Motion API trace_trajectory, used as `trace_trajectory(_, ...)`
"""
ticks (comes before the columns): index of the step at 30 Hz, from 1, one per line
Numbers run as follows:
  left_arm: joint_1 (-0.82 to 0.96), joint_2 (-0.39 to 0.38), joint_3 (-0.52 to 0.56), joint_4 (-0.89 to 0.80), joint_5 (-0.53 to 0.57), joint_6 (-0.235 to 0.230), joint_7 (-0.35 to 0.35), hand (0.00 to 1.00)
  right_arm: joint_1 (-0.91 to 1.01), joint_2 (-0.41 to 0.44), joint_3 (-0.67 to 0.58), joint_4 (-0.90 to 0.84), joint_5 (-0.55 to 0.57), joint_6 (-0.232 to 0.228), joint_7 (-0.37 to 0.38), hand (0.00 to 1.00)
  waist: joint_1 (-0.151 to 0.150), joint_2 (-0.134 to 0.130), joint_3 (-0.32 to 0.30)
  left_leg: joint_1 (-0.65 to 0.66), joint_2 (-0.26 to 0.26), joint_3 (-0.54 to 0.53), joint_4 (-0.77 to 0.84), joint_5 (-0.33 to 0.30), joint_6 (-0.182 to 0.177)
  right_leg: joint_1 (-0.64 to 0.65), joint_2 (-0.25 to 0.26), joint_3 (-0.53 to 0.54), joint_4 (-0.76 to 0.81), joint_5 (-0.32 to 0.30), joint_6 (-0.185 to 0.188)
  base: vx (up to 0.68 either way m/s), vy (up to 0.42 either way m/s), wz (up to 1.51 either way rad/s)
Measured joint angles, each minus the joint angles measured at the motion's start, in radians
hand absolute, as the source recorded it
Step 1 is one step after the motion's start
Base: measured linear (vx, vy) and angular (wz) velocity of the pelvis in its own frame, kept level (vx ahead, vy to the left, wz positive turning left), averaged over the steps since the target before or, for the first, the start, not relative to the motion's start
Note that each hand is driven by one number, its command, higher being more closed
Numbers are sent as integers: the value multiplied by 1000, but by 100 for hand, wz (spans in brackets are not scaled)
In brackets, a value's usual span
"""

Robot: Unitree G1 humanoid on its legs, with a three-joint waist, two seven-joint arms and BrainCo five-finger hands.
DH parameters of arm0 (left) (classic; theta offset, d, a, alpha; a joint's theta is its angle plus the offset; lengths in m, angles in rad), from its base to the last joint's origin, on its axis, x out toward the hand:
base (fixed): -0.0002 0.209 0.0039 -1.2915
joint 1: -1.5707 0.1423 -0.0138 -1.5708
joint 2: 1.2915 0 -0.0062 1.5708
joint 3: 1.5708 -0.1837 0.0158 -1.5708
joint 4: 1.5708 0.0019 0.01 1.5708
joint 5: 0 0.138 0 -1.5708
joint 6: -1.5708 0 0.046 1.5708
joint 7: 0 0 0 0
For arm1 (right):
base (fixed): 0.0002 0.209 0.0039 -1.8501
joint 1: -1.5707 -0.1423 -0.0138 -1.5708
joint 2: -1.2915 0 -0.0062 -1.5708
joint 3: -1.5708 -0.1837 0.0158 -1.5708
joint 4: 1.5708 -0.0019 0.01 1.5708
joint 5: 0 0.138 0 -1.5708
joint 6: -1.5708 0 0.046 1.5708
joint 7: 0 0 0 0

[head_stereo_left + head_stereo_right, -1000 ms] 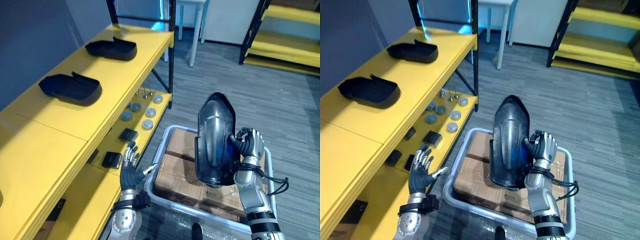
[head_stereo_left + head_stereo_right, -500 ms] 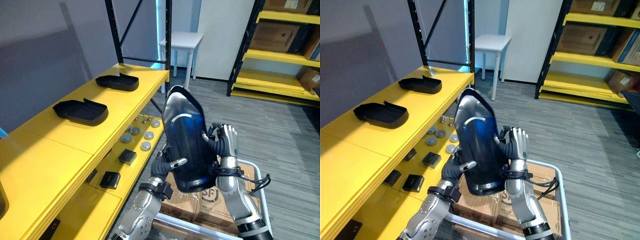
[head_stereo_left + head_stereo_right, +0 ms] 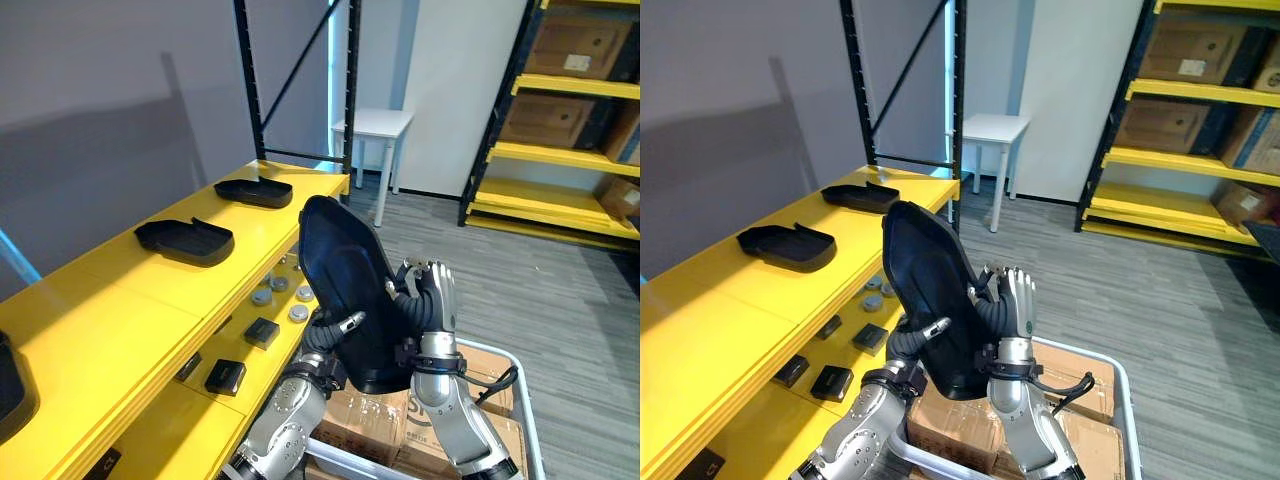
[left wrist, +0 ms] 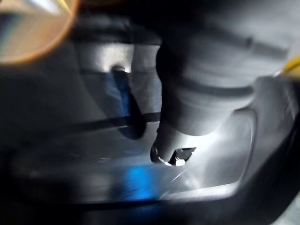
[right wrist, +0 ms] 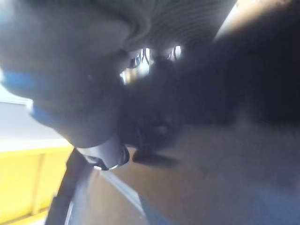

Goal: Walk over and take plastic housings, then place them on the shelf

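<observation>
A black plastic housing (image 3: 345, 290) stands upright at chest height between my two hands, tipped a little toward the yellow shelf (image 3: 120, 300). My right hand (image 3: 432, 300) is curled round its right edge. From below comes my left hand (image 3: 325, 345); its thumb lies across the housing's front and its fingers are behind it. The left wrist view has a finger (image 4: 187, 117) close against the housing's glossy inside (image 4: 93, 183). Two more black housings (image 3: 185, 240) (image 3: 254, 191) lie on the shelf top.
Another dark part (image 3: 15, 385) sits at the shelf's near left end. Grey discs (image 3: 280, 290) and black blocks (image 3: 262, 331) lie on the lower shelf. Below my hands is a cart (image 3: 525, 400) of cardboard boxes (image 3: 370, 415). A white table (image 3: 375, 125) and yellow racking (image 3: 560, 150) stand behind.
The camera has tilted up. My left hand came up from beside the cart and took hold of the housing. Both hands have lifted it and moved it left, toward the shelf.
</observation>
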Motion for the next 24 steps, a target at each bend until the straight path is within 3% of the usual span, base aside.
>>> trace_trajectory(1, 17, -6, 22, -21, 19, -2, 10, 100, -11, -4, 22, 1, 18, -1, -10, 100, 1, 0, 10, -13, 8, -32, 13, 0, -8, -1, 9, -27, 24, -15, -8, -100, -111, 74)
trace_trajectory(2, 31, -8, 34, -35, 40, -9, 20, 100, -27, -12, 37, 14, 31, -6, -12, 0, 5, 0, 26, -27, 15, -72, 23, 6, -20, -2, 17, -65, 52, -33, -21, -141, -160, 107)
trace_trajectory(4, 34, -12, 39, -38, 57, -13, 40, 100, -40, -36, 49, 34, 74, -22, -12, 0, 14, 1, 34, -61, 47, -78, -4, 14, -29, -16, 23, -143, 86, -61, -45, -123, -185, 118)
trace_trajectory(5, 47, -16, 48, -44, 81, -13, 46, 100, -48, -48, 62, 41, 106, -26, -12, 0, 20, 0, 36, -68, 104, 41, -54, 29, -4, -17, 22, -198, 94, -71, -52, -59, -196, 109)
trace_trajectory(9, 105, -52, 93, -81, 147, -14, 53, 100, -58, -73, 86, 58, 154, -79, -3, 0, 37, 14, 46, -116, 228, 377, -101, 70, 88, -9, 11, -366, 95, -96, -64, -33, -148, 131)
trace_trajectory(12, 205, -68, 162, -140, 244, -14, 60, 100, -49, -48, 119, 86, 192, -114, 43, 0, 45, 17, 48, -119, 250, 469, -81, 71, 91, 15, -5, -410, 94, -123, -39, 46, 38, 56)
trace_trajectory(16, 371, -71, 233, -256, 449, 4, 59, 100, 46, 24, 138, 87, 239, -156, 116, 0, 84, 22, 39, -126, 233, 458, 2, 102, 45, 47, -40, -411, 102, -137, 5, 121, 117, 3)
trace_trajectory(17, 400, -71, 262, -276, 540, 13, 58, 100, 70, 36, 144, 92, 254, -166, 134, 0, 88, 22, 37, -126, 214, 448, 1, 140, 19, 55, -60, -415, 108, -137, 26, 236, 194, 24)
trace_trajectory(19, 431, -66, 297, -295, 646, 30, 54, 100, 104, 70, 135, 122, 258, -179, 155, 0, 87, 4, 31, -126, 163, 444, -1, 153, -8, 56, -123, -440, 151, -158, 60, 273, 230, 50)
trace_trajectory(21, 417, -127, 438, -317, 742, 37, 100, 100, 189, 84, 118, 140, 257, -189, 208, 0, 83, -24, 34, -124, 67, 393, 12, 112, 13, 50, -257, -475, 323, -195, 91, 385, 339, 94)
trace_trajectory(22, 408, -140, 465, -323, 760, 38, 117, 100, 217, 81, 116, 147, 257, -190, 220, 0, 83, -22, 33, -122, 50, 374, 17, 111, 17, 32, -290, -470, 400, -196, 81, 367, 366, 115)
trace_trajectory(23, 393, -135, 512, -351, 785, 38, 138, 100, 265, 82, 108, 158, 259, -189, 240, 0, 83, -27, 36, -106, 18, 331, 9, 104, 29, -7, -346, -424, 567, -175, 29, 224, 257, 96)
trace_trajectory(24, 386, -126, 524, -364, 804, 38, 142, 100, 283, 84, 102, 162, 261, -189, 248, 0, 83, -30, 38, -91, 5, 307, -3, 102, 34, -30, -358, -369, 638, -147, -13, 266, 253, 130)
